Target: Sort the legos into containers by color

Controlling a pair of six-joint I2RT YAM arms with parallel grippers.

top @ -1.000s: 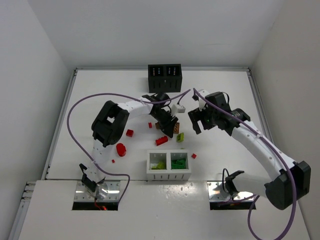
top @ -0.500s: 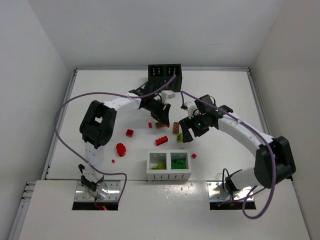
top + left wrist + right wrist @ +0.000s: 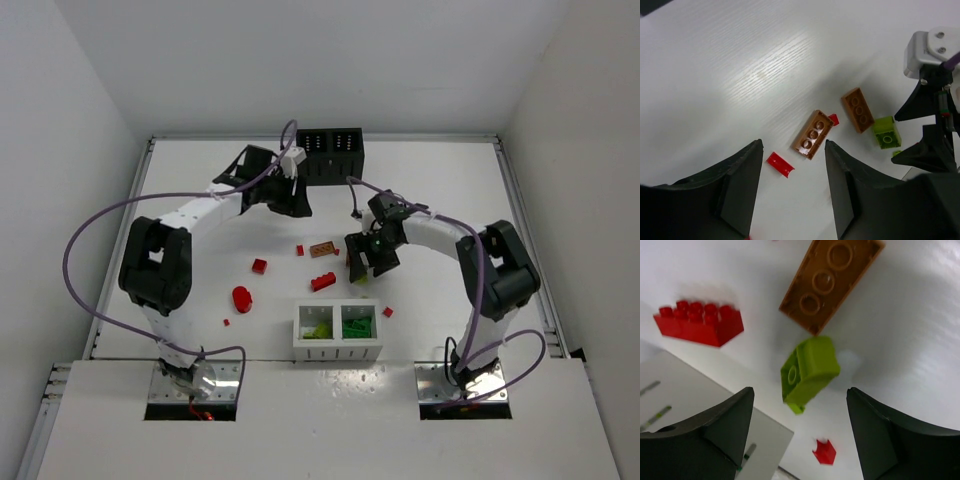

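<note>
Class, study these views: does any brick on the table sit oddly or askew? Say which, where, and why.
The lime green brick between the right gripper's open fingers lies tipped on its side, a stud facing sideways, not flat. It sits just beside an orange-brown brick, near the white box.

Left hand [image 3: 793, 145] pulled back; right hand [image 3: 800, 392] reached lime brick [image 3: 810, 367].

I have the far box [image 3: 329, 157] at the table's [image 3: 440, 190] back edge and the near box [image 3: 338, 347] toward the arm bases, legos [image 3: 320, 328] lying in both its compartments. Loose legos [image 3: 323, 282] lie between the two boxes, with a few more left of the near box.
</note>
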